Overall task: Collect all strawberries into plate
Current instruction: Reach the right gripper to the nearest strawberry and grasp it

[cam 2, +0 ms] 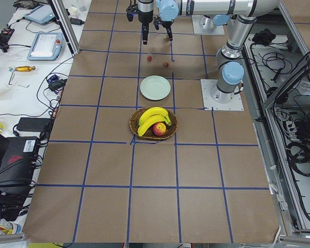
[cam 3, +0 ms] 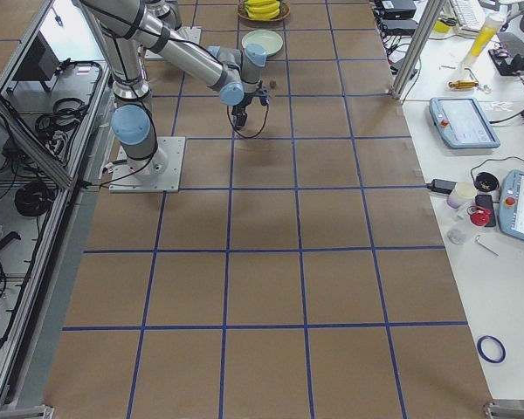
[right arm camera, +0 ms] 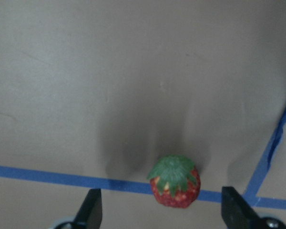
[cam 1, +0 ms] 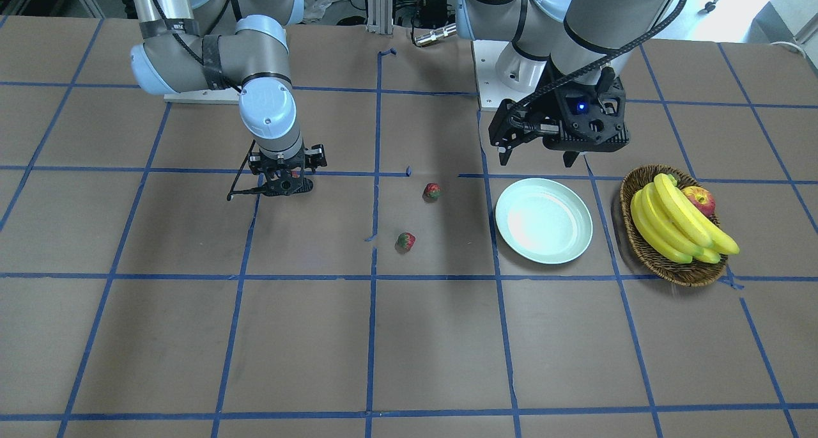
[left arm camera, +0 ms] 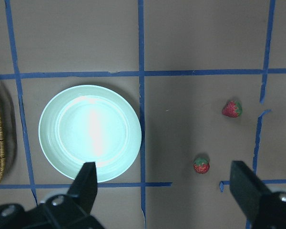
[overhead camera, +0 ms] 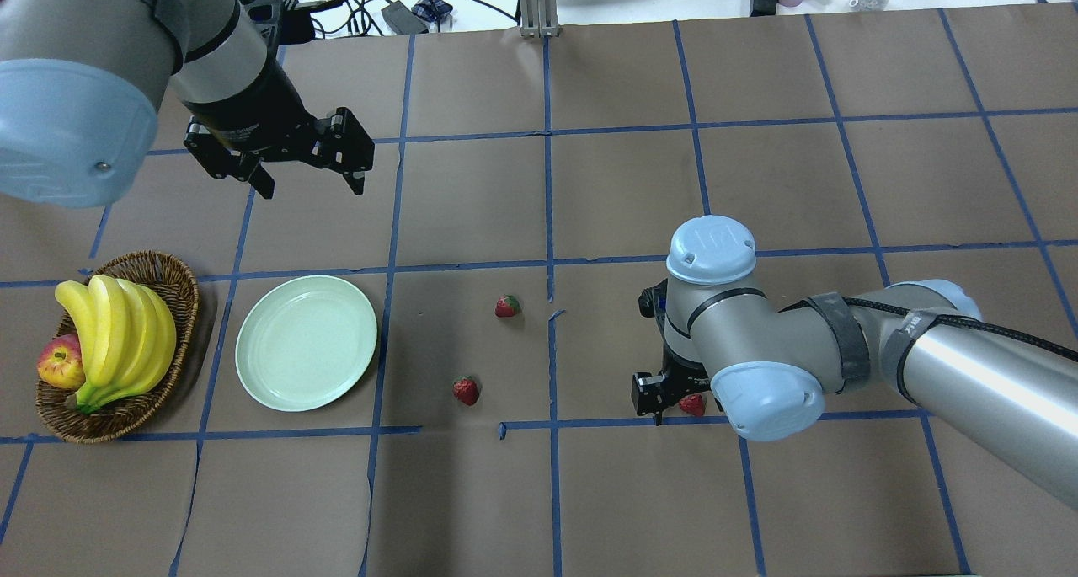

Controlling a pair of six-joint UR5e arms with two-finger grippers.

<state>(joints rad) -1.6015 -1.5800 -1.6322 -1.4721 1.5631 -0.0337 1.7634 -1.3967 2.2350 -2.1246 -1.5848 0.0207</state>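
Note:
The pale mint plate (overhead camera: 306, 342) lies on the brown table, left of centre in the overhead view, and holds nothing. Two strawberries (overhead camera: 508, 306) (overhead camera: 466, 389) lie on the table to its right. The third strawberry (right arm camera: 175, 182) lies on a blue tape line. My right gripper (right arm camera: 163, 212) is low over it, open, with a finger on either side and neither touching it. My left gripper (overhead camera: 307, 181) is open and empty, hovering beyond the plate. The left wrist view shows the plate (left arm camera: 89, 133) and two strawberries (left arm camera: 232, 109) (left arm camera: 201, 165).
A brown wicker basket (overhead camera: 181, 284) with bananas (overhead camera: 118, 337) and an apple (overhead camera: 61, 365) stands left of the plate. Blue tape lines grid the table. Both arm bases sit at the robot's edge of the table.

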